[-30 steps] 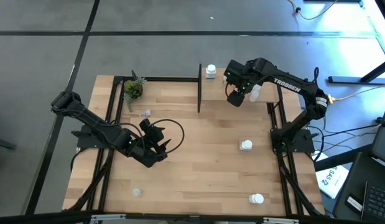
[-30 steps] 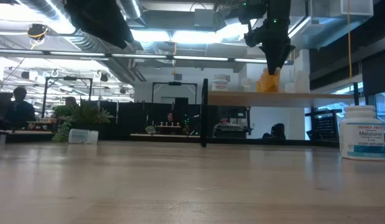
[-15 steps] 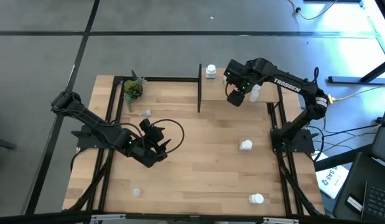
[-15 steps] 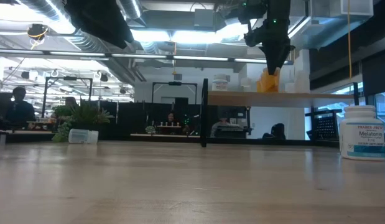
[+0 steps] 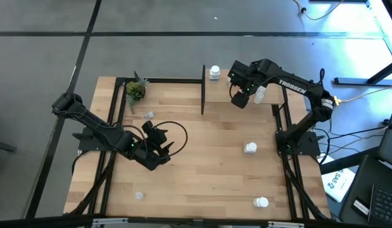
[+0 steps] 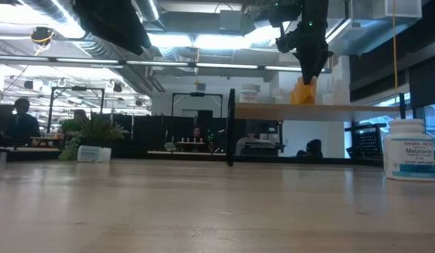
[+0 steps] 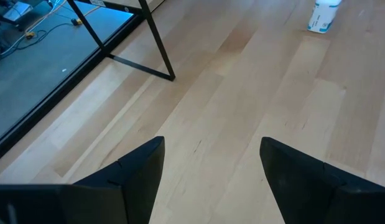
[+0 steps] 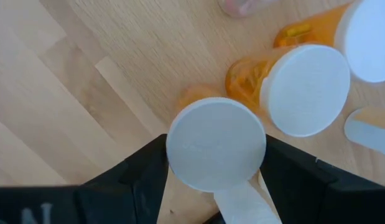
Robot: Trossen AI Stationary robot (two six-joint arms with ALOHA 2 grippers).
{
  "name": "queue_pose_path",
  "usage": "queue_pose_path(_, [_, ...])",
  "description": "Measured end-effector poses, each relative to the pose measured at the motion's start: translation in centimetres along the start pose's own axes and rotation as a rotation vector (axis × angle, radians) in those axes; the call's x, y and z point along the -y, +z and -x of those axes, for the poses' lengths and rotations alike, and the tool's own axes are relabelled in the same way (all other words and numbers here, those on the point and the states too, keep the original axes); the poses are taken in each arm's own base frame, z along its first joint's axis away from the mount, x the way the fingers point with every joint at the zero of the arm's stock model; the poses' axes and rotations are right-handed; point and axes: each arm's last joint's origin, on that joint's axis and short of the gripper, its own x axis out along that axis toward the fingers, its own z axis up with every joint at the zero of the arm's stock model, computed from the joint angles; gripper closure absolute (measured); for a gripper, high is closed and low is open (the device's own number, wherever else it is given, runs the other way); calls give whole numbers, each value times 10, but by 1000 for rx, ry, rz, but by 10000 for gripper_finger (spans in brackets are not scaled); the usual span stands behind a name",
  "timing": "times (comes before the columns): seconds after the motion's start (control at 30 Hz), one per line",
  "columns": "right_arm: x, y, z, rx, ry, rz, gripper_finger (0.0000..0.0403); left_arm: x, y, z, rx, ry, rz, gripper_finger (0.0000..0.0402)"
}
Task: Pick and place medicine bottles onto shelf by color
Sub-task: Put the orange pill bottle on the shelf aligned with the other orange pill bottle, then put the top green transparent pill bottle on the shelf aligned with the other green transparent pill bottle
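Shelf (image 5: 221, 88): raised light-wood board at table's far edge, carrying upright orange bottles (image 8: 285, 84) with white caps and one white bottle (image 5: 214, 73). More white bottles (image 5: 250, 148) stand on the tabletop; a clear one (image 5: 148, 115) lies near the left.

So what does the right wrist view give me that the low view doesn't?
Only the right wrist view shows the white cap of the orange bottle between the right gripper fingers, seen from above, with two more capped orange bottles standing beside it. Only the low view shows the white Melatonin bottle on the tabletop and the clear bottle lying near the plant. Both show the light-wood shelf with the orange bottle on it.
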Motion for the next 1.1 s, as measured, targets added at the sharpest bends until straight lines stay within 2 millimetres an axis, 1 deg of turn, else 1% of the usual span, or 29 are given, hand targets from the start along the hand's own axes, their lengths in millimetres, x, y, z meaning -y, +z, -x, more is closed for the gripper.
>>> queue_pose_path(0.2, [0, 0, 0, -2, -1, 33, 164, 0, 0, 0, 0, 0, 0, 143])
queue_pose_path(0.53, [0, 0, 0, 1, 0, 19, 161, 0, 0, 0, 0, 0, 0, 143])
queue_pose_path(0.87, [0, 0, 0, -2, -9, 3, 109, 0, 0, 0, 0, 0, 0, 143])
queue_pose_path(0.93, [1, 1, 4, 9, -15, 3, 107, 0, 0, 0, 0, 0, 0, 143])
queue_pose_path(1.1, [6, 5, 22, 76, -39, -21, 106, 0, 0, 0, 0, 0, 0, 143])
